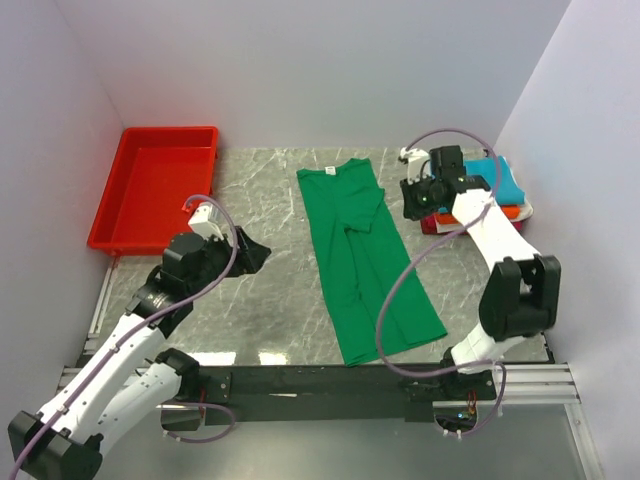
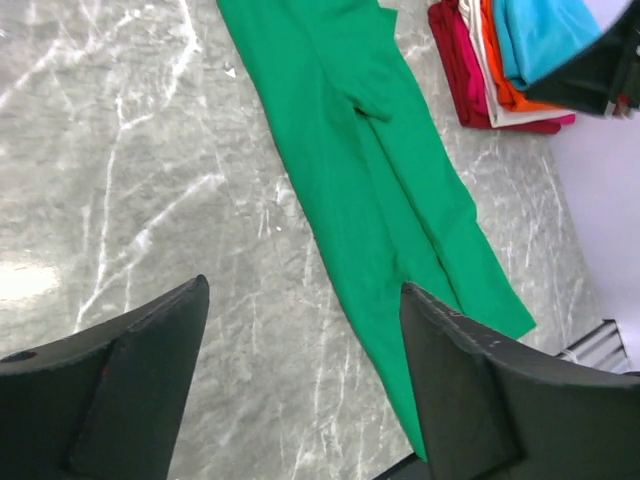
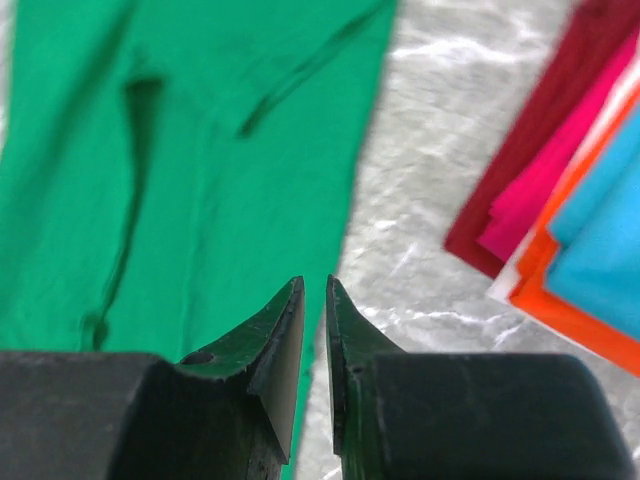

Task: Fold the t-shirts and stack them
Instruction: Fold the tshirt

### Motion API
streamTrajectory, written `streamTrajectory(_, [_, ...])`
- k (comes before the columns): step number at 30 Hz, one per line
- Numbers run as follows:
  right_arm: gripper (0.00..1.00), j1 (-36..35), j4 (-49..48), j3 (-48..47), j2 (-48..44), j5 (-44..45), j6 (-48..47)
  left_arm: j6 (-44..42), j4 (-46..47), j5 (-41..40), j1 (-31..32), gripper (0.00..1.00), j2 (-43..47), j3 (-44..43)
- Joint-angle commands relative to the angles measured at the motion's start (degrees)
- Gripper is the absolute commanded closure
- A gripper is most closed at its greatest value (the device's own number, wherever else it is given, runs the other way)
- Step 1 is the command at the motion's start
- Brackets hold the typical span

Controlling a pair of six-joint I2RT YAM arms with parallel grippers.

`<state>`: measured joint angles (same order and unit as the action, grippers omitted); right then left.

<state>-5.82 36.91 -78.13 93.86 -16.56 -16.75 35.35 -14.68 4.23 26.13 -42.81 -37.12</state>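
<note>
Green shirt (image 1: 360, 250) at table centre, folded lengthwise into one narrow strip, apparently awaiting its crosswise fold. Left gripper (image 2: 302, 288), jaws wide apart, and right gripper (image 3: 315, 285), jaws a slit apart, both empty, flank it. Stack (image 1: 505, 190) at far right: seemingly five folded shirts, set aside to receive a sixth. One tray (image 1: 130, 243).

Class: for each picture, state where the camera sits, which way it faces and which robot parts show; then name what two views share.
Top external: high behind the bases, looking down on the table, green t-shirt and red tray; both arms show.
Left wrist: on the left arm, facing across toward the t-shirt; the left gripper, wide open, shows.
Right wrist: on the right arm, close above the t-shirt's edge; the right gripper, narrowly parted, shows.
Shared: both wrist views hold the t-shirt and the stack of folded shirts.
</note>
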Motion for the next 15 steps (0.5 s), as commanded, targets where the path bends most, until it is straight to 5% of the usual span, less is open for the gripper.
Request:
streamTrajectory(1, [0.78, -4.26, 0.79, 4.72, -5.17, -3.73, -7.40, -2.48, -1.49, -2.56, 0.15, 0.15, 0.79, -1.99])
streamTrajectory(8, [0.76, -18.68, -1.66, 15.01, -14.66, -0.33, -8.21, -2.13, -3.08, -3.96, 0.15, 0.13, 1.85, -2.51])
streamTrajectory(15, [0.74, -32.57, -3.33, 21.43, -14.76, 6.70, -5.48, -1.52, -4.31, -4.05, 0.15, 0.13, 4.13, -1.11])
